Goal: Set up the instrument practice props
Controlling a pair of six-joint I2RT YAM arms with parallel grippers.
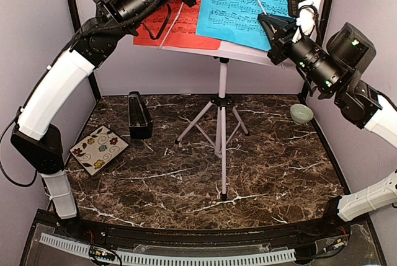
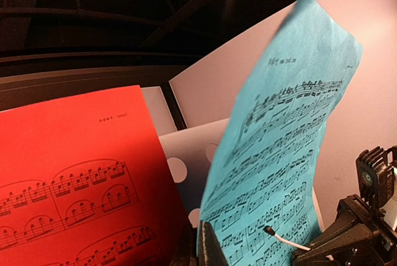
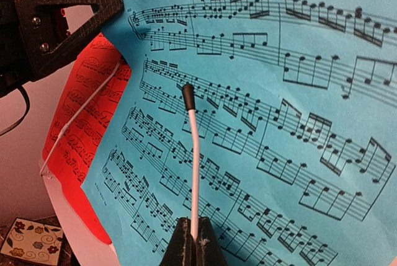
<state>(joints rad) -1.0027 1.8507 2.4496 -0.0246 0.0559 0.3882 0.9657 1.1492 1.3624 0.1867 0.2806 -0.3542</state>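
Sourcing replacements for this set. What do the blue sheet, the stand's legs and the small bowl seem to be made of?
Blue sheet: thin matte paper, printed; its top edge bends and curls freely. Stand's legs: slim white tubes with a faint sheen, probably painted metal, possibly plastic. Bowl: pale green and glossy, likely glazed ceramic.

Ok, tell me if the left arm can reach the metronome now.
Probably not yet: the left gripper seems shut on the blue sheet up at the stand; the metronome itself stands unobstructed.
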